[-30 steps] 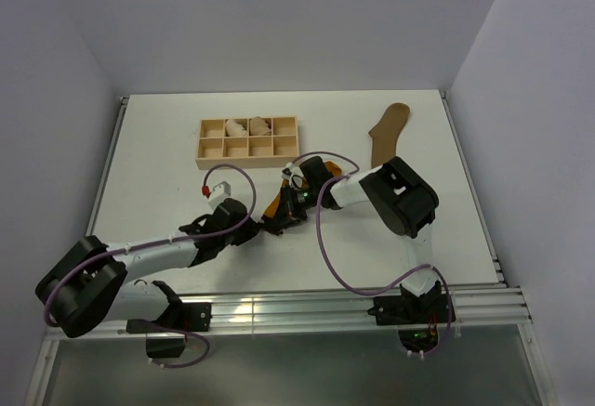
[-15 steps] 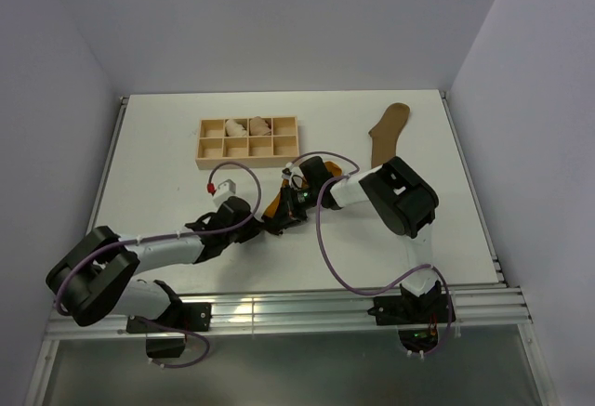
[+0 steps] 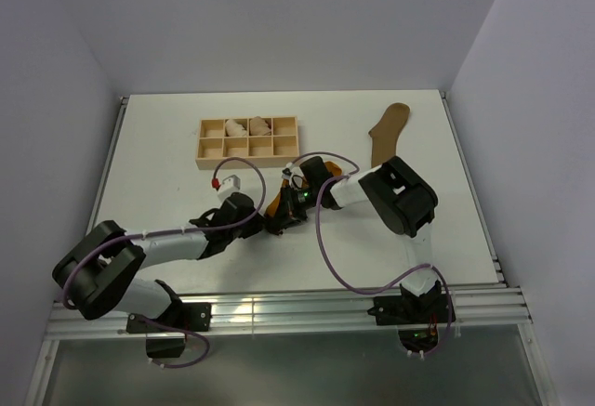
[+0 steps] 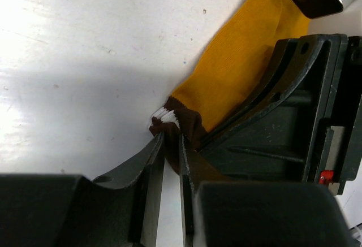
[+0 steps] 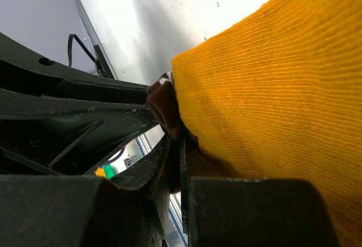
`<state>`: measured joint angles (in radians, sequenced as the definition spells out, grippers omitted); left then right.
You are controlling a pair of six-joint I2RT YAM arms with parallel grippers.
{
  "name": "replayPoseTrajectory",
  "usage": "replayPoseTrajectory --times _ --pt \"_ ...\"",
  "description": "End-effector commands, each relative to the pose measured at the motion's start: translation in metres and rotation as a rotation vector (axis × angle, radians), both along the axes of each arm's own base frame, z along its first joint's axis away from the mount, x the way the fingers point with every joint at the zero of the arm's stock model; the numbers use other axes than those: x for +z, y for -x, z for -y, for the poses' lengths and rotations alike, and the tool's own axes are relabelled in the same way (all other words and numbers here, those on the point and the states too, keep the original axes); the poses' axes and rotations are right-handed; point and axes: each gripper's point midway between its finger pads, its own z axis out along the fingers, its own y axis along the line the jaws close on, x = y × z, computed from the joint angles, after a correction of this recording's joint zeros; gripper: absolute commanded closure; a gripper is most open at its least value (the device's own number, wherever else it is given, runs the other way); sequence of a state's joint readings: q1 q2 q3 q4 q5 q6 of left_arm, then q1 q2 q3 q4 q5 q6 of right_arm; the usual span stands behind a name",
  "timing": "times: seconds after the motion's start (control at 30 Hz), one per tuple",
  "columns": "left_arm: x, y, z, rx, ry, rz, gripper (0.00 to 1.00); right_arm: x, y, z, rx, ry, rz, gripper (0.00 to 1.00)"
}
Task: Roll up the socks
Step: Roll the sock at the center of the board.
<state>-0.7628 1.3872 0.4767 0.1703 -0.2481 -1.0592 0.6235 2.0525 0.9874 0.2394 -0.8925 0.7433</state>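
Top view: the left arm has slid further right than a second ago. The left tool (image 3: 263, 221) now meets the right tool (image 3: 284, 213) at the mustard sock (image 3: 275, 203), mid-bench (image 3: 167, 183). The tan sock (image 3: 388, 130) lies unmoved at far right.

Left wrist: the left tool is closing on the sock's striped cuff (image 4: 169, 124).

Right wrist: the right tool is pinching the same cuff.

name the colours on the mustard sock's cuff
The cuff is brown with white stripes, clearest from left wrist.
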Motion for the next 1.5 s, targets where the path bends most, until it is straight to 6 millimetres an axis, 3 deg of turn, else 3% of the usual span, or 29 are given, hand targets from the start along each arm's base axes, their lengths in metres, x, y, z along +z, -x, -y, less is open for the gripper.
replayPoseTrajectory --times 0.0,0.23,0.5,0.63,0.8,0.9,1.27,1.47 --pt "0.020 -0.014 0.021 -0.031 0.052 0.054 0.78 -0.012 -0.007 0.001 -0.020 0.028 0.011 1.00" --pt "0.020 -0.017 0.021 -0.022 0.049 0.056 0.75 -0.016 -0.007 0.003 -0.023 0.042 0.002 1.00" --pt "-0.028 -0.011 0.009 0.032 -0.085 -0.101 0.88 -0.013 -0.010 0.007 -0.034 0.077 0.044 0.95" --pt "-0.040 -0.005 0.001 0.068 -0.102 -0.143 0.94 0.000 -0.017 0.011 -0.056 0.105 0.116 0.90" --pt "-0.032 -0.002 -0.008 0.100 -0.093 -0.123 0.95 0.005 -0.019 0.014 -0.054 0.127 0.149 0.91" --pt "-0.023 0.001 -0.012 0.119 -0.063 -0.105 0.91 0.001 -0.018 0.013 -0.043 0.120 0.136 0.93" --pt "0.015 -0.002 0.004 0.060 0.103 0.024 0.72 -0.007 -0.017 0.012 -0.019 0.122 0.124 0.96" --pt "0.015 -0.006 0.007 0.054 0.097 0.031 0.66 -0.009 -0.017 0.011 -0.018 0.121 0.120 0.97"
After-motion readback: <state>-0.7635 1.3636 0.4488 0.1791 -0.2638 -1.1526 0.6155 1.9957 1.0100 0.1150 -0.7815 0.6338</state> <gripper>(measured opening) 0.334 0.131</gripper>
